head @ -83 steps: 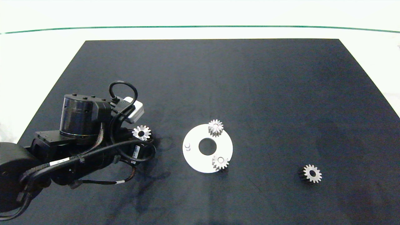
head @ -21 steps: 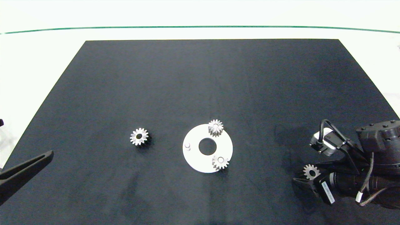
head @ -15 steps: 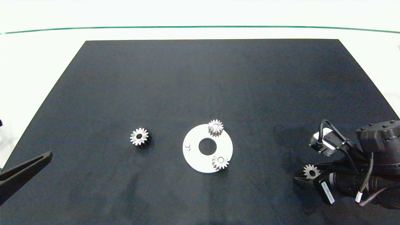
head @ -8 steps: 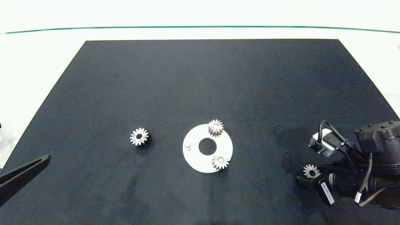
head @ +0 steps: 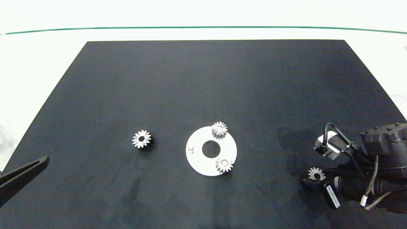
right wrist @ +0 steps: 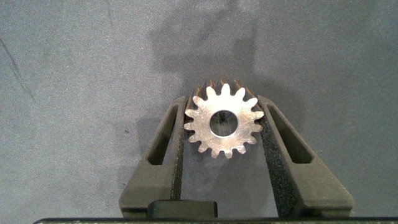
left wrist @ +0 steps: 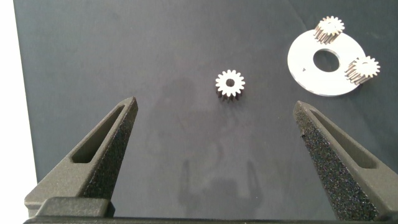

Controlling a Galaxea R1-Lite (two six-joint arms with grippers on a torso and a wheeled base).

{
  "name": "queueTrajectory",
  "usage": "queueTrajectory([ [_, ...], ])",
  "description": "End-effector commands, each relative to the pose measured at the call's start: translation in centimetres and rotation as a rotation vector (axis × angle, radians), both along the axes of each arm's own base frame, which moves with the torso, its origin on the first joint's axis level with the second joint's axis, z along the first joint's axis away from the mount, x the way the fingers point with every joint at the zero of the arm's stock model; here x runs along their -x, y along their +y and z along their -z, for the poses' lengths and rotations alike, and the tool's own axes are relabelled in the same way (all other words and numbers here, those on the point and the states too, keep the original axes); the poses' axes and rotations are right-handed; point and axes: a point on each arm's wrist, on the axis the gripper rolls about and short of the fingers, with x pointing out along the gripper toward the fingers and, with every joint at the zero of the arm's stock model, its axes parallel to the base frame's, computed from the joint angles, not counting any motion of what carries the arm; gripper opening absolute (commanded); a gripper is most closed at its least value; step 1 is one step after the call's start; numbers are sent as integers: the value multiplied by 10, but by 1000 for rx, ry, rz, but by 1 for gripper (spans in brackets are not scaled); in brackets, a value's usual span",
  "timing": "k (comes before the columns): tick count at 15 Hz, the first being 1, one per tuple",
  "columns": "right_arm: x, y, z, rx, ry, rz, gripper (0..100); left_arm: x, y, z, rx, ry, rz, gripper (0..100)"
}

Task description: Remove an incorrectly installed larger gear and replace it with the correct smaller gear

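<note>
The larger gear [head: 141, 139] lies flat on the black mat, left of the white disc [head: 203, 165]; it also shows in the left wrist view [left wrist: 230, 82]. My left gripper [left wrist: 214, 104] is open and empty, drawn back at the mat's near left corner, where one finger [head: 28, 171] shows. The smaller gear [head: 316, 174] sits at the near right between the fingers of my right gripper [head: 313, 178]. In the right wrist view the gripper [right wrist: 224, 102] has both pads pressed against the smaller gear's [right wrist: 222, 121] teeth, bore facing up.
The white disc has a centre hole, two narrower gears [head: 219, 129] [head: 224, 165] on pegs and one bare peg [head: 190, 148] on its left side. The black mat [head: 203, 79] lies on a white table with a green line along the far edge.
The left arm has let go of the larger gear and withdrawn to the near left corner. The right arm came in and shut on the smaller gear, which has shifted slightly.
</note>
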Motion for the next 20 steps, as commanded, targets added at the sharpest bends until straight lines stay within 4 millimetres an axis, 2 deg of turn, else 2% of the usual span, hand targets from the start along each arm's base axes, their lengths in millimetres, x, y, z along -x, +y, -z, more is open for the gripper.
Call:
queueTrajectory([
  [1, 2, -1, 4, 2, 1, -2, 28, 0, 0, 0, -2, 1, -2, 100],
  [5, 4, -2, 7, -2, -21, 3, 22, 0, 0, 0, -1, -1, 0, 100],
  [10, 11, -4, -12, -27, -98, 0, 22, 0, 0, 0, -1, -1, -3, 100],
  [13, 10, -3, -41, -45, -141, -4, 22, 2, 1, 2, -4, 0, -3, 100],
  [16, 7, 12, -81, -67, -180, -60, 22, 3, 2, 2, -1, -6, -5, 100],
  [18, 2, 26, -96, -76, -197, -104, 22, 7, 3, 2, 0, -8, -6, 100],
  [20, -2, 44, -102, -87, -201, -160, 22, 13, 6, 4, -5, 3, -9, 100],
])
